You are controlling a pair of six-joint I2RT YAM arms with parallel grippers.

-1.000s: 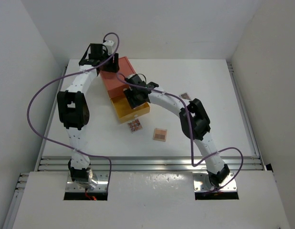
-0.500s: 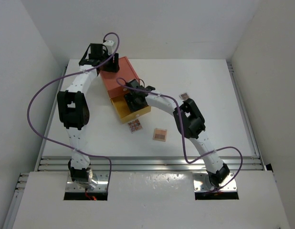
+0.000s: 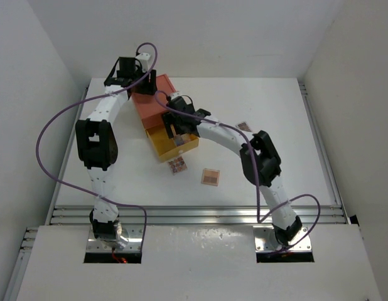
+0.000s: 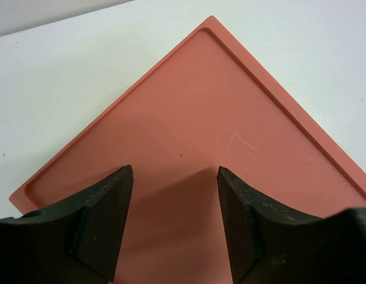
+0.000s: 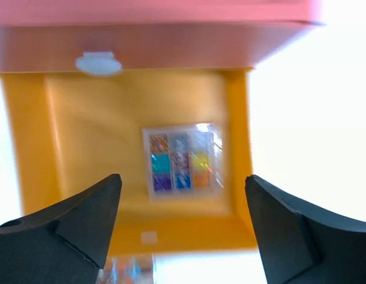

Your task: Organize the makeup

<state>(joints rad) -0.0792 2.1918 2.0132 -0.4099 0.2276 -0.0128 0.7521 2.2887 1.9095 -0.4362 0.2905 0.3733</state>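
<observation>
A multicoloured eyeshadow palette [image 5: 182,161] lies flat inside the open yellow drawer [image 5: 82,148] and also shows in the top view [image 3: 180,142]. My right gripper [image 5: 182,180] hangs open and empty above it; in the top view it [image 3: 175,124] is over the drawer. Three more palettes lie on the table: one [image 3: 177,165] just before the drawer front, its edge in the right wrist view [image 5: 127,275], one [image 3: 210,177] further right, and one [image 3: 244,126] behind the right arm. My left gripper [image 4: 174,173] is open over the orange box lid [image 4: 218,118]. No brushes are in view.
The orange box [image 3: 155,99] stands at the back left of the white table [image 3: 275,163], its yellow drawer [image 3: 161,145] pulled out toward me. A metal rail [image 3: 194,214] runs along the near edge. White walls enclose the sides and back.
My right gripper dipped toward the drawer front, then drew back up toward the box. The multicoloured palette now lies uncovered in the drawer. The left arm has not moved.
</observation>
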